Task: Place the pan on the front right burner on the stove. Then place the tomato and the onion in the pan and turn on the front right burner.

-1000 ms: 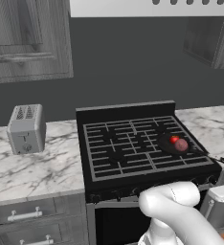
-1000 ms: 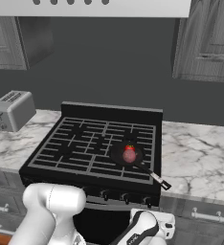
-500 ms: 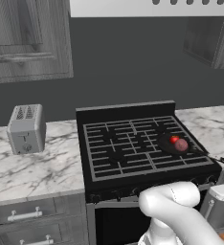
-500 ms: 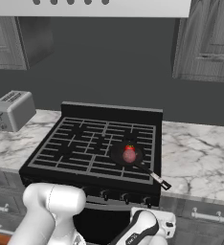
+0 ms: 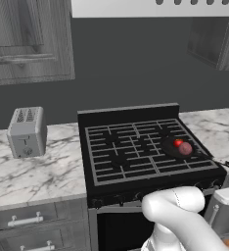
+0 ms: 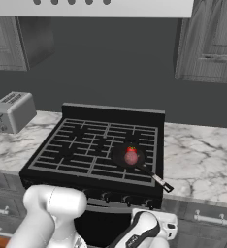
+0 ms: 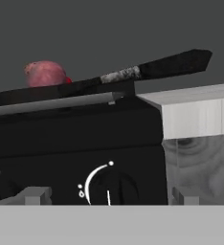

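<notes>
The tool (image 7: pixel 109 203), jaws spread wide and grasping nothing, faces a round black stove knob (image 7: pixel 109 187); the small shallow black frying pan (image 6: pixel 126 156) sits on the front right burner (image 6: pixel 135 167), holding the bright red tomato (image 6: pixel 131 150) and dull pink onion (image 6: pixel 130 157).

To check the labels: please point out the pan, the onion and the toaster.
pan (image 6: pixel 119 156), right base view, bare dark rim left of the food.
onion (image 5: pixel 185 148), left base view, its middle.
toaster (image 5: pixel 26 131), left base view, front face.

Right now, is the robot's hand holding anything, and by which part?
Nothing is held. The open gripper faces a stove knob; the pan holds the tomato and onion.
</notes>
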### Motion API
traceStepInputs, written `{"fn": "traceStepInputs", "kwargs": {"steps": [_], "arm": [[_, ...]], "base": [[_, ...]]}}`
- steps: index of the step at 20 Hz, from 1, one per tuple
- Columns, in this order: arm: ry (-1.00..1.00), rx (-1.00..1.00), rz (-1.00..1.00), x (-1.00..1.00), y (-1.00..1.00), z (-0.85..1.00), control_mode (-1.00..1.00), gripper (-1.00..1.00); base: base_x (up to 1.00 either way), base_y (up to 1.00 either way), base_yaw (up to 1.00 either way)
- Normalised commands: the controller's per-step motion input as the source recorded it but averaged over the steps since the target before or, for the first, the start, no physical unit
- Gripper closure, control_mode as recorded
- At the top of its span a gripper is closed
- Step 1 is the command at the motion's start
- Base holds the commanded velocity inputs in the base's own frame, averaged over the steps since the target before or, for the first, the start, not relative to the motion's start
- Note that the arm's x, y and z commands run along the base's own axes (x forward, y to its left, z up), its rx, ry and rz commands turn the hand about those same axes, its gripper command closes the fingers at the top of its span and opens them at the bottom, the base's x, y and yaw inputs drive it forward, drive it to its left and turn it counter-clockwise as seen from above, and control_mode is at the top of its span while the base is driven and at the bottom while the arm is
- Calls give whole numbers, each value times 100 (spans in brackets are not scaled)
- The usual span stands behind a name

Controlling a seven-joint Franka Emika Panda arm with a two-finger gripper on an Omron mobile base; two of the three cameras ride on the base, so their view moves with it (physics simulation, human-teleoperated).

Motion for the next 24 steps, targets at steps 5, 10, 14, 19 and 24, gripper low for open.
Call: {"fn": "traceStepInputs", "kwargs": {"steps": [5, 10, 14, 19, 24], "arm": [[0, 0, 0, 1, 11, 0, -100, -100], [0, 0, 0, 21, 0, 0, -100, -100], [0, 0, 0, 11, 0, -2, -100, -100], [1, 0, 0, 0, 0, 0, -100, -100], [0, 0, 0, 8, 0, -18, -100, -100]], "base": [[0, 0, 0], [0, 0, 0], [0, 0, 0], [0, 0, 0], [0, 0, 0]]}}
